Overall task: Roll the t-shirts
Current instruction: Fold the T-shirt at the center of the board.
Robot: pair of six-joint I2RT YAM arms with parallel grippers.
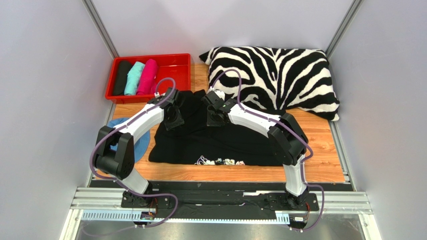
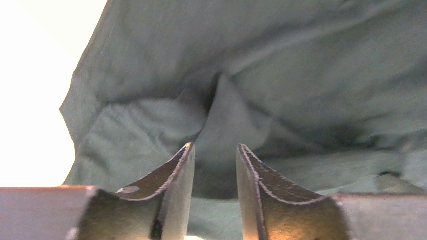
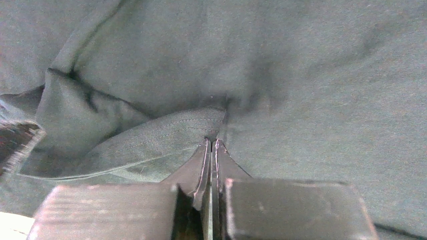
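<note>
As right jaws pinch t-shirt (image 3: pixel 300 75) hem, left parted

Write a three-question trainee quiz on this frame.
1. True or false: the red bin holds four rolled tees.
2. Which hand has its fingers apart? A) left hand B) right C) both
3. Is the white print on the large black t-shirt at the edge nearest the arm bases or nearest the zebra pillow?
Key: 1 false, three: black, teal, pink. 2 A. 3 nearest the arm bases.
</note>
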